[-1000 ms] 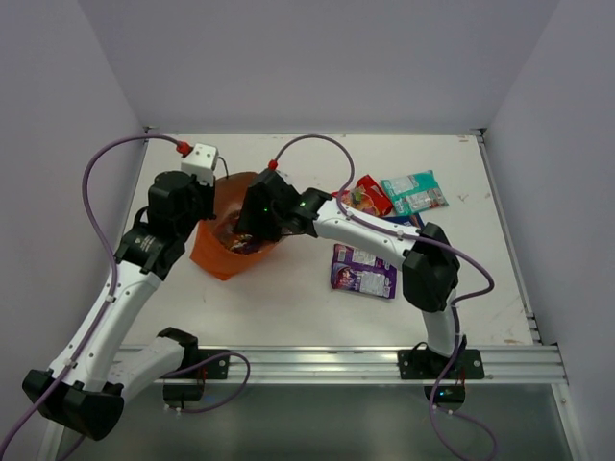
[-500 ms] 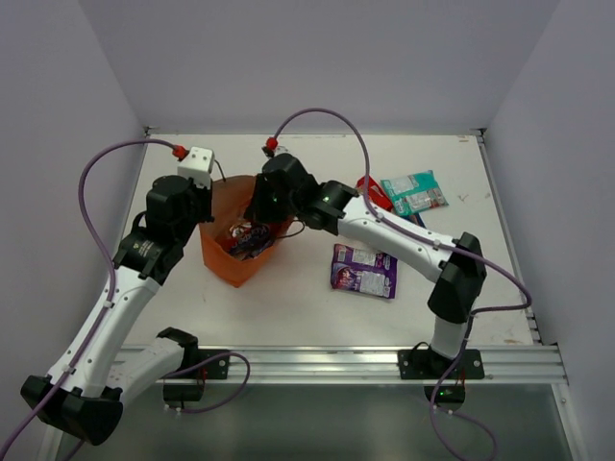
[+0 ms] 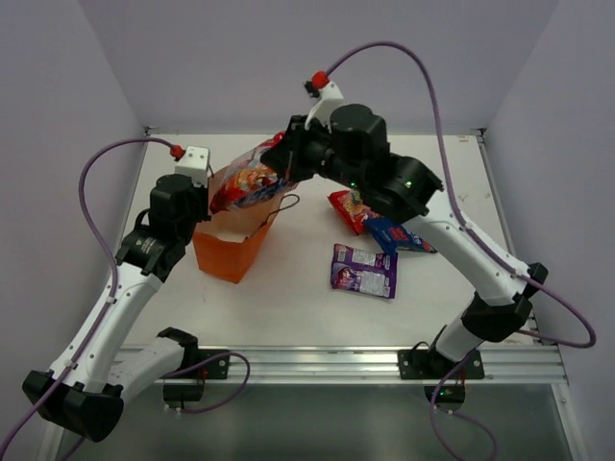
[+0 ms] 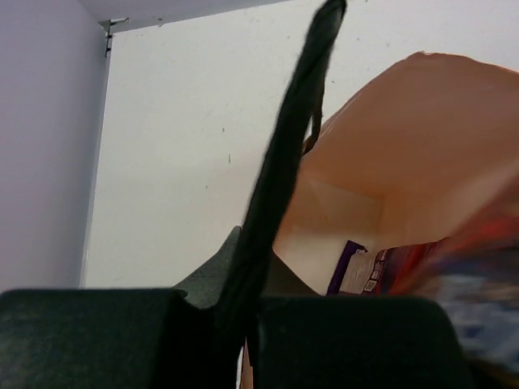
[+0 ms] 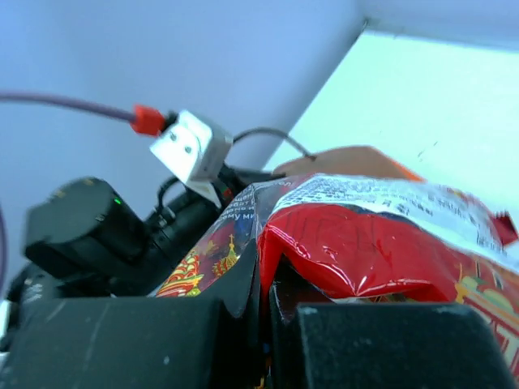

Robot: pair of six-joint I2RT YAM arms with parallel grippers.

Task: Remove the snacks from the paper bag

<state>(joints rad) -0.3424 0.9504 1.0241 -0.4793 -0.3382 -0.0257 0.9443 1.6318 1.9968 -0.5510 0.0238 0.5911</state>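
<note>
Red packet (image 3: 245,182): glossy crinkled film, colourful print; pinched in the closed right jaws, above the bag.
Paper bag (image 3: 231,252): orange, matte, boxy, upright on the bench (image 3: 288,307); cord handle clamped by the closed left jaws.

place: robot lab cell | evidence: white table (image 3: 288,307), plain walls (image 3: 317,58), aluminium rail (image 3: 336,363)

Left arm (image 3: 113,300): the long link slants up and inward from the near-left corner, with the wrist bent forward. The left claw (image 3: 208,206) is closed on the cord handle of the paper bag (image 3: 229,252). Right arm (image 3: 461,252): it climbs from its base and arches far to the left, the wrist high above the bench (image 3: 288,307). The right claw (image 3: 283,168) points left, its jaws pinched on one end of a red snack packet (image 3: 242,184) held in the air.
</note>
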